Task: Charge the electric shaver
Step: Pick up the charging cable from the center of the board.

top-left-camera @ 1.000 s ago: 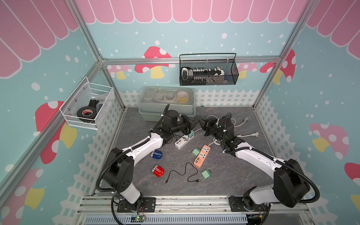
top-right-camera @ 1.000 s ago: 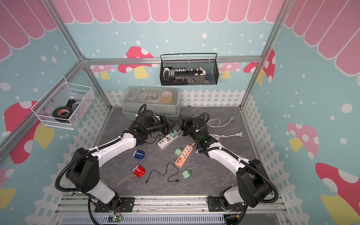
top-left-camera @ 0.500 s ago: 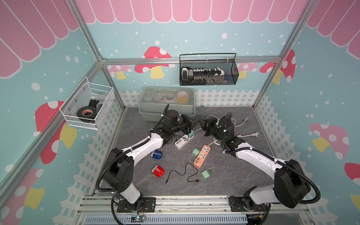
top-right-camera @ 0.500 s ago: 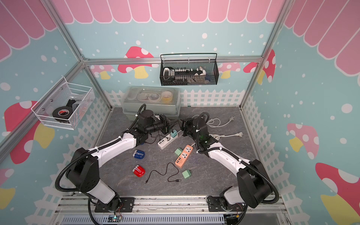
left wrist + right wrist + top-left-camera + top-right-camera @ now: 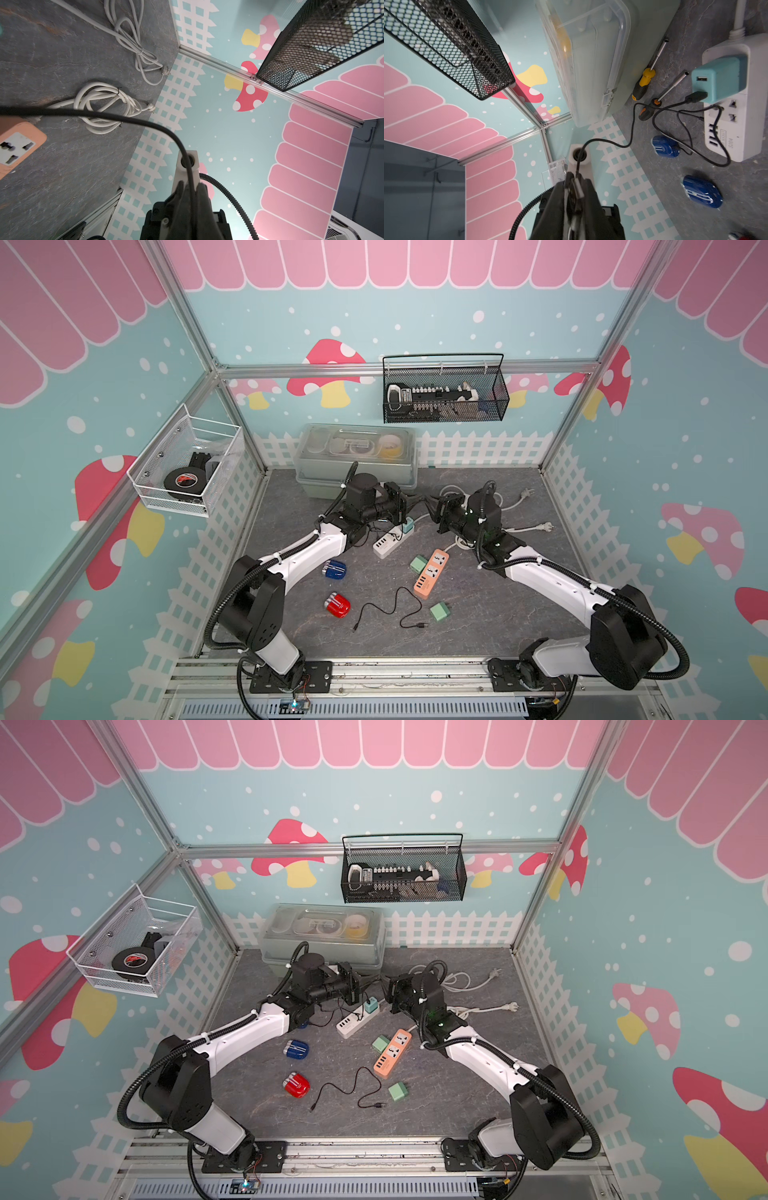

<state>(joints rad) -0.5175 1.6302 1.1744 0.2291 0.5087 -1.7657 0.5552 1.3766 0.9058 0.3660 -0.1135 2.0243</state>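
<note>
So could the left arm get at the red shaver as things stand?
Probably yes: the red shaver lies uncovered near the left arm, though its jaws are shut on a black cable.

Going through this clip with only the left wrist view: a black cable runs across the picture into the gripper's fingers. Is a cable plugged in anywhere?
Observer: Yes. The right wrist view shows a black plug in the teal charger, which is plugged into the white power strip.
Operator: Where are the shavers?
Observer: In both top views a blue shaver and a red shaver lie loose on the table, neither one held.
Operator: Any spare cable?
Observer: A second black cable lies by the orange power strip, both ends free.
</note>
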